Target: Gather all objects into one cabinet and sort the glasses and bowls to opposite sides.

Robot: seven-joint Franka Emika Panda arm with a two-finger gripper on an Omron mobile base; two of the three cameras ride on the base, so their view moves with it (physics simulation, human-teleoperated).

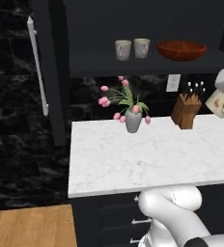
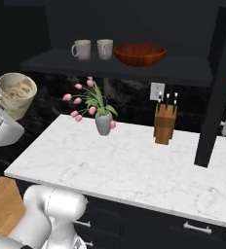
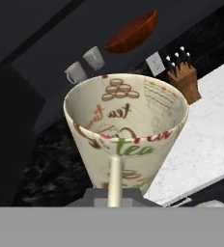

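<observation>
Ahead of the gripper point(image 3: 115, 190) and above the counter, the open cabinet's dark shelf point(image 1: 147, 61) carries two cream cups point(image 1: 123, 49) with small handles, side by side at the left, and the reddish-brown bowl point(image 1: 181, 49) just right of them, apart from both. The gripper is clamped on a third cup point(image 3: 126, 126), cream with printed "tea" lettering, which tapers toward the fingers; the hand view looks straight into its open mouth. In the right base view this held cup point(image 2: 16, 93) hangs off the left end of the white marble counter point(image 2: 134, 170), well short of the shelf and lower than it. Between the held cup and the shelf, on the counter, stands a grey vase of pink tulips point(image 2: 103, 121), its blooms reaching up toward the shelf edge. Farther right sit a wooden knife block point(image 2: 164, 125) against the dark wall and a white wall socket point(image 2: 157, 91) behind it. The cabinet door point(image 1: 46, 72) with its long silver bar handle point(image 1: 38, 65) stands open at the far left.
</observation>
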